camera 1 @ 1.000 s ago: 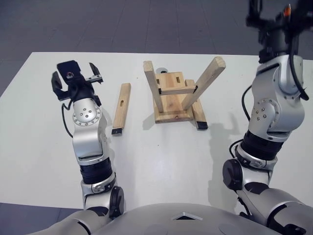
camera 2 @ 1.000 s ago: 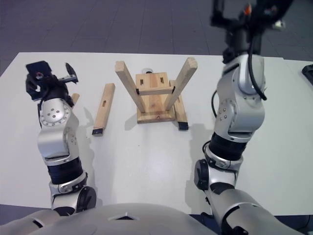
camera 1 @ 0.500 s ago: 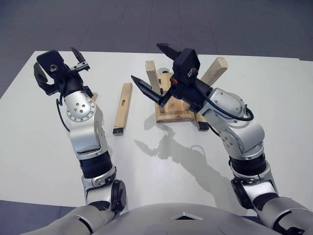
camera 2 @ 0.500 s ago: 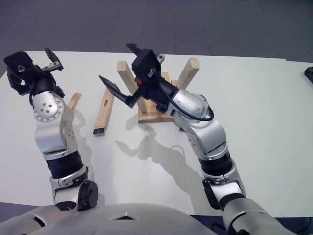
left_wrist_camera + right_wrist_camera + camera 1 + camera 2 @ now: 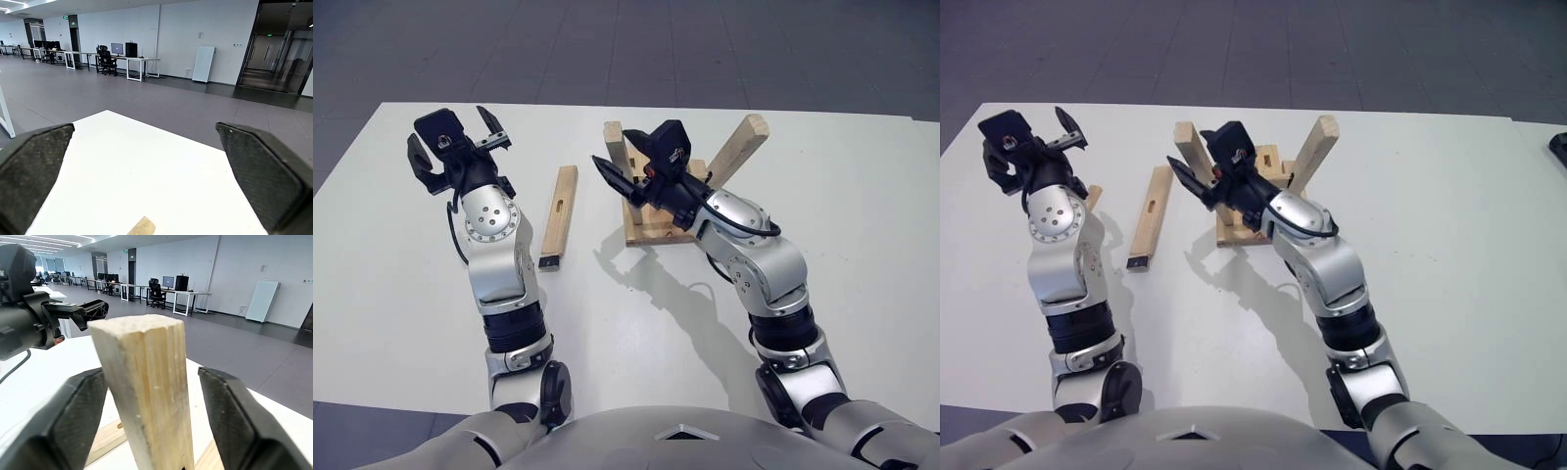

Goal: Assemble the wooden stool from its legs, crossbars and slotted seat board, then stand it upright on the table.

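The slotted seat board (image 5: 658, 217) lies flat mid-table with two legs standing up from it. The left leg (image 5: 614, 145) is upright, the right leg (image 5: 742, 142) leans outward, and a crossbar (image 5: 1278, 176) joins them. My right gripper (image 5: 619, 163) is open, one finger on each side of the upright leg (image 5: 146, 396) near its top. A loose leg (image 5: 558, 213) with a slot and a black end cap lies left of the seat. My left gripper (image 5: 458, 147) is open and holds nothing, raised over the table's far left.
The white table (image 5: 862, 245) has free room to the right and in front. A short wooden piece (image 5: 1089, 201) pokes out from behind my left arm; its tip (image 5: 142, 226) lies below the left gripper. Another leg (image 5: 713, 240) lies beside the seat board.
My right arm swung down from high at the right and its open fingers now straddle the upright leg. The left gripper shifted slightly and stayed open.
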Controlling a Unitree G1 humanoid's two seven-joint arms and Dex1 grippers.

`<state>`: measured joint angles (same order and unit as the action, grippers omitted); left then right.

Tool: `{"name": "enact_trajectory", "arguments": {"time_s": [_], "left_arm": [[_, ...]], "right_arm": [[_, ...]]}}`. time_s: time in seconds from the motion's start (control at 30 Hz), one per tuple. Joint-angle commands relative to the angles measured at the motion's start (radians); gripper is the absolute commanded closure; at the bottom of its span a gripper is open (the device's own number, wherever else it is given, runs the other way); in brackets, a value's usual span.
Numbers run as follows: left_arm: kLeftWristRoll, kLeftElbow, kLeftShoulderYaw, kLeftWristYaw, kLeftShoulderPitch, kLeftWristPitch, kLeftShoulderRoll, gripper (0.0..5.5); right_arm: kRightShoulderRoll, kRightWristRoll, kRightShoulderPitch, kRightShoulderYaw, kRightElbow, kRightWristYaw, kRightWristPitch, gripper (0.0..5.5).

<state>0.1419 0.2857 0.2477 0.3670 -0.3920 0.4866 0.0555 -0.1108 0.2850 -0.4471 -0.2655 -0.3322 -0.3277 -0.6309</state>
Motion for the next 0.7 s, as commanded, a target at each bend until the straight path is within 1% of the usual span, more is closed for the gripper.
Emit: {"name": "enact_trajectory", "arguments": {"time_s": [0.03, 0.1, 0.17, 0.27, 0.37, 0.43, 0.57, 0.6, 0.63, 0.7], "left_arm": [[-0.002, -0.021, -0.005, -0.006, -0.006, 0.004, -0.015, 0.1], [-0.001, -0.025, -0.008, -0.009, -0.006, 0.005, -0.017, 0.1], [0.001, -0.028, -0.01, -0.012, -0.004, 0.01, -0.019, 0.1], [0.003, -0.033, -0.017, -0.014, -0.004, 0.012, -0.02, 0.1], [0.006, -0.035, -0.022, -0.019, 0.002, 0.016, -0.024, 0.1], [0.007, -0.038, -0.025, -0.023, 0.006, 0.02, -0.028, 0.1], [0.011, -0.043, -0.038, -0.034, 0.013, 0.029, -0.036, 0.1], [0.013, -0.042, -0.045, -0.039, 0.015, 0.031, -0.037, 0.1], [0.015, -0.039, -0.05, -0.043, 0.018, 0.034, -0.039, 0.1], [0.022, -0.021, -0.057, -0.047, 0.036, 0.039, -0.039, 0.1]], "right_arm": [[0.0, 0.036, 0.019, 0.007, -0.026, -0.038, -0.01, 3.04], [-0.046, 0.072, 0.035, 0.022, -0.053, -0.109, 0.001, 3.32], [-0.115, 0.104, 0.043, 0.043, -0.069, -0.211, 0.019, 3.34], [-0.25, 0.182, 0.047, 0.09, -0.074, -0.418, 0.047, 3.42], [-0.413, 0.201, 0.01, 0.106, 0.009, -0.669, 0.117, 3.5], [-0.485, 0.191, -0.039, 0.101, 0.099, -0.803, 0.166, 3.55], [-0.517, 0.147, -0.143, 0.095, 0.257, -0.889, 0.259, 3.65], [-0.529, 0.155, -0.153, 0.108, 0.255, -0.898, 0.262, 3.32], [-0.537, 0.167, -0.157, 0.122, 0.247, -0.905, 0.259, 3.21], [-0.543, 0.272, -0.16, 0.198, 0.17, -0.89, 0.186, 2.91]]}}
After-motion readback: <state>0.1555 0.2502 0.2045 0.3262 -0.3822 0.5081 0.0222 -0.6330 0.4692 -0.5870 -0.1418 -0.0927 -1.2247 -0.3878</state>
